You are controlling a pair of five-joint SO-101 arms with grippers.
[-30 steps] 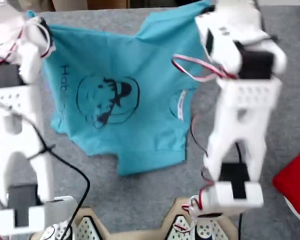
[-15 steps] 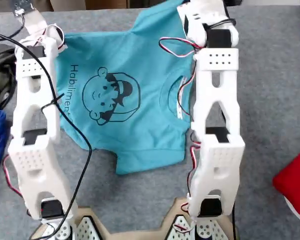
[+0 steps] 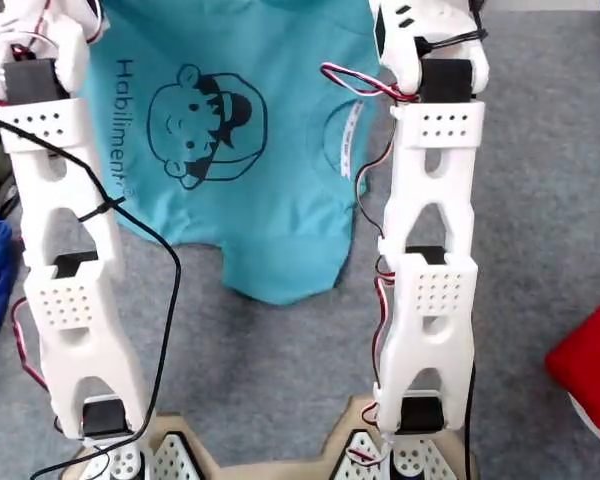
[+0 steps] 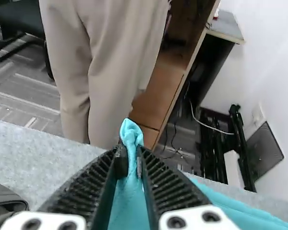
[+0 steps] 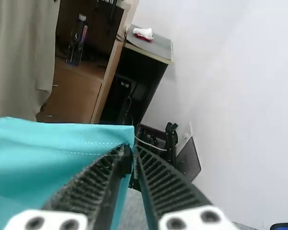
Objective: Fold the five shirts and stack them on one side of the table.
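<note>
Left claw (image 4: 129, 160) and right claw (image 5: 133, 160) each pinch a teal printed shirt (image 3: 250, 200) over the grey felt tabletop (image 3: 540, 200). A brown wooden cabinet (image 4: 156, 103) stands beyond.

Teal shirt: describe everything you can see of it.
The teal shirt is soft-looking cloth with a dark cartoon-face print, lettering beside it and a white neck label. It is held up spread between the arms over the grey table, near edge uneven. The left hand and right hand each pinch its far edge.
</note>
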